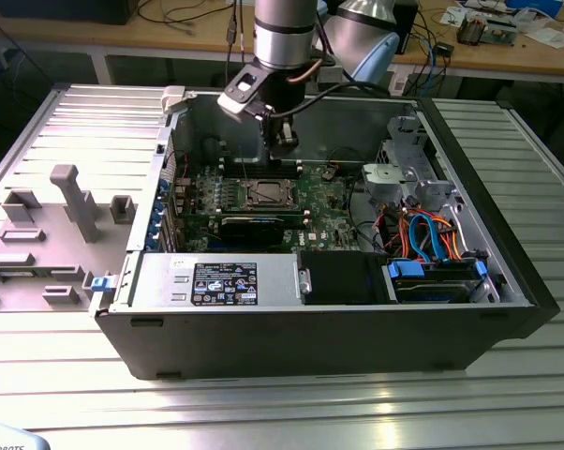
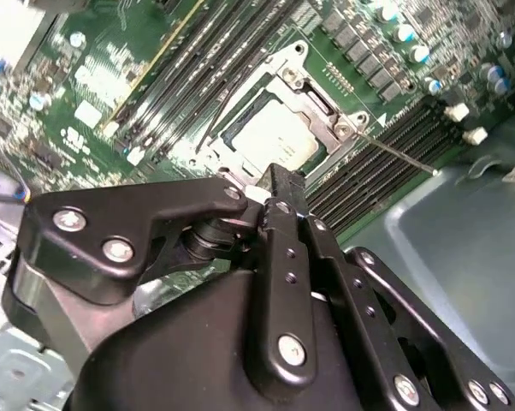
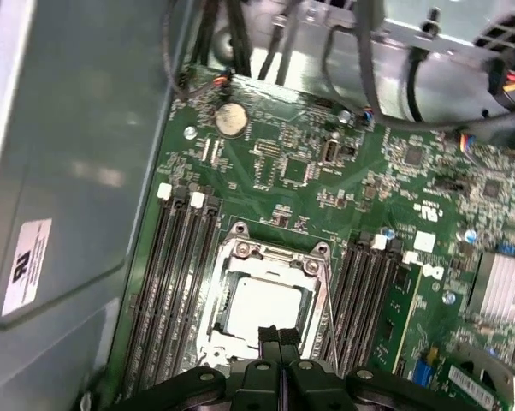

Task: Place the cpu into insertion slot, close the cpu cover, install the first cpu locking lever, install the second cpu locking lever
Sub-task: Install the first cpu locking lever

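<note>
The cpu lies flat in the insertion slot on the green motherboard, its silver top showing in both wrist views. The cpu cover lies down over it as a thin metal frame around the chip. One thin wire lever sticks out from the socket corner across the memory slots. A second wire lever runs along the opposite side. My gripper hangs just above the socket's edge, fingers pressed together with nothing between them; the exterior view shows the gripper above the board.
The open computer case stands on a slatted metal table. Memory slots flank the socket on both sides. A drive cage with orange and blue cables fills the exterior view's right. A grey fixture plate lies at the exterior view's left.
</note>
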You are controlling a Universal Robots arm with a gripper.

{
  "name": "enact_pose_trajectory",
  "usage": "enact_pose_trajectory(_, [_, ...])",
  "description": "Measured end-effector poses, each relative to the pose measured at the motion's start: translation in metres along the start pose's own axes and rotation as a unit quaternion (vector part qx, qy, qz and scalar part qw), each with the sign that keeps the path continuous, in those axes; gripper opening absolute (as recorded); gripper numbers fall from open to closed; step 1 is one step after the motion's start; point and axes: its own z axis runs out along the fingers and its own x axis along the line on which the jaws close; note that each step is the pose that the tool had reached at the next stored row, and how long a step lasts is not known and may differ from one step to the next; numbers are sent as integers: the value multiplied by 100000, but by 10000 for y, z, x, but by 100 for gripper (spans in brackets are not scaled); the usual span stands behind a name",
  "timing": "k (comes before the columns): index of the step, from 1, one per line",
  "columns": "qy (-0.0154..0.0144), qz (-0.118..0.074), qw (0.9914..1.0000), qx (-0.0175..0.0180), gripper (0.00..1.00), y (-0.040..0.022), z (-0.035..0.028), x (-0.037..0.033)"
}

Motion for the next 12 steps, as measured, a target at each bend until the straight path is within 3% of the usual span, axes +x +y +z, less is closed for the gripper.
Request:
enact_pose_trajectory(3, [-103,-3897,99924,-180,11,0,0,0])
enact_pose_trajectory(5, [-183,-6577,99783,-333,11,0,0,0])
enact_pose_trajectory(7, [-244,-7631,99707,-458,11,-1,0,0])
enact_pose_trajectory(9, [-470,-8044,99669,-1037,11,-2,-1,0])
enact_pose_trajectory(10, [-639,-8266,99644,-1517,11,-3,0,1])
enact_pose_trajectory(12, [-511,-9902,99491,-1787,11,-3,0,1])
